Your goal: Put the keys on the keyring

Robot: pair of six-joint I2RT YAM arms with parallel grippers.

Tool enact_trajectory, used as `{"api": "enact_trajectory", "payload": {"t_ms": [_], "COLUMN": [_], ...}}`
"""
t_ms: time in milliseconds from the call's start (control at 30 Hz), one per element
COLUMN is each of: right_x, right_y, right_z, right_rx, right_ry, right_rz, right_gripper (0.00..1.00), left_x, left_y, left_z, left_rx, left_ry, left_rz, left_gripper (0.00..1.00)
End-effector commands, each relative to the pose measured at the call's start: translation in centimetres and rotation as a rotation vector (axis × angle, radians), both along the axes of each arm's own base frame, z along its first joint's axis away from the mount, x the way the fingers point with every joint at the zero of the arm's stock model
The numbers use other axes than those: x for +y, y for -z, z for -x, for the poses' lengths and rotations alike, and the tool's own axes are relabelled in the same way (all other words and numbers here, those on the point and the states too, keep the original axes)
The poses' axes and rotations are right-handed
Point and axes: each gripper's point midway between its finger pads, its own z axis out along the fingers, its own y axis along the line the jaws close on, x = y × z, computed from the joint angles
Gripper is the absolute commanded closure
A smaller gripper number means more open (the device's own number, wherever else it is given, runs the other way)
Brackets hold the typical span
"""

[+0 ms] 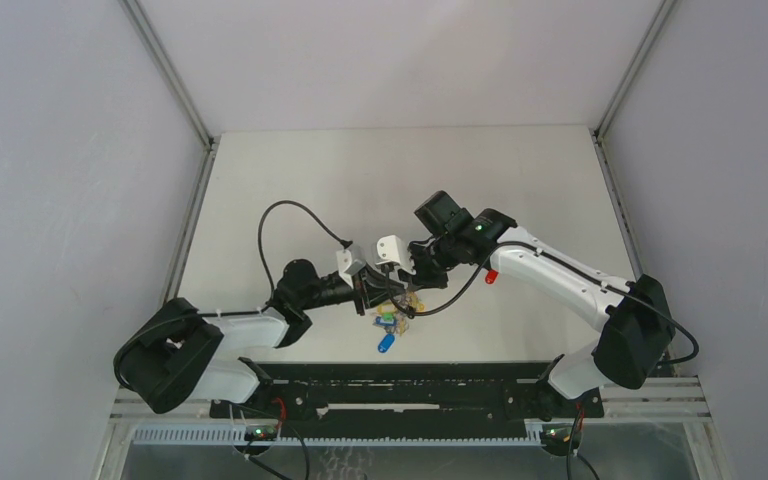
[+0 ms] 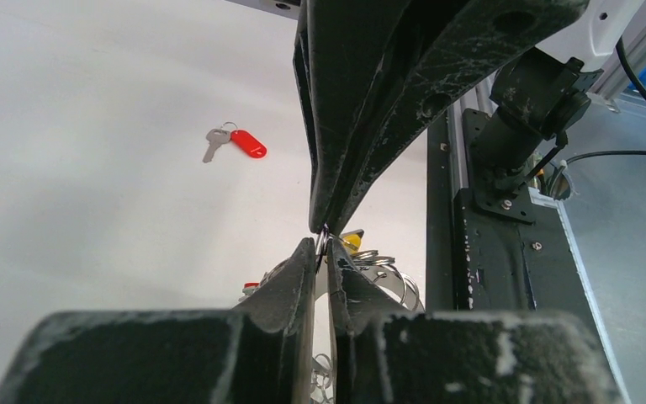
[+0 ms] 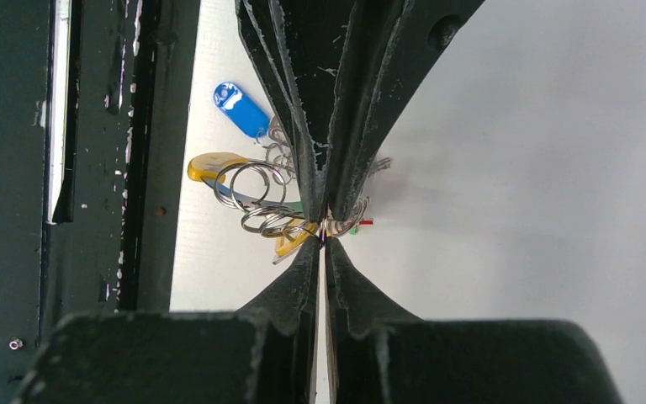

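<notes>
The keyring [image 1: 398, 308] hangs as a bunch of steel loops [image 3: 261, 206] with a blue-headed key [image 3: 242, 108] and a yellow-headed one [image 3: 210, 166]. My left gripper [image 2: 323, 248] and right gripper [image 3: 324, 240] meet tip to tip over it. Each is shut on the ring's wire at the very tips. In the left wrist view the right gripper's fingers [image 2: 362, 126] come down from above, with ring loops [image 2: 387, 273] and a yellow head [image 2: 352, 241] just behind. A loose red-headed key [image 2: 244, 143] lies flat on the table, also visible beside the right forearm as the red key [image 1: 491, 276].
The black base rail [image 1: 400, 385] runs along the near edge, close under the bunch. White table [image 1: 360, 180] stretches behind the arms, walled at left, right and back. A black cable [image 1: 280, 215] loops above the left arm.
</notes>
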Motion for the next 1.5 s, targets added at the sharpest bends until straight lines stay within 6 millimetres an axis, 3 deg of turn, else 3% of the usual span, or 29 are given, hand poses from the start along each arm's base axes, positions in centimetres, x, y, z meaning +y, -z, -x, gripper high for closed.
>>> {"api": "enact_trajectory", "payload": {"t_ms": [0,467,700,900,1200,1467], "right_x": [1.7,2.0,2.2,1.1,-0.2,-0.4], "right_y": [-2.7,-2.5,-2.5,-3.2,-5.3,-4.1], "right_z": [-0.7,-0.8,-0.7,-1.6,-1.9,-1.7], "right_rx": [-0.063,-0.055,-0.045,-0.007,0.171,0.323], "right_ry": [-0.035,-0.034,-0.029,0.099,0.302,0.39], "right_rz": [-0.091,-0.094,-0.1,-0.106,-0.307,-0.414], "right_gripper": [1.0,1.0,1.0,1.0,0.77,0.74], "left_x": [-0.9,-1.4,-1.4,-0.6,0.0,0.1], "left_y": [-2.6,-2.1,-2.1,-2.2,-3.6,-3.9], "left_z": [-0.4,-0.1,-0.1,-0.8,-0.9,-0.8], "left_rx": [-0.071,-0.062,-0.063,-0.079,-0.058,-0.049], "left_ry": [0.024,0.053,0.051,-0.031,-0.082,-0.085], "left_rz": [0.035,0.011,0.011,0.02,0.124,0.161], "left_gripper": [0.88,0.92,1.0,1.0,1.0,1.0]}}
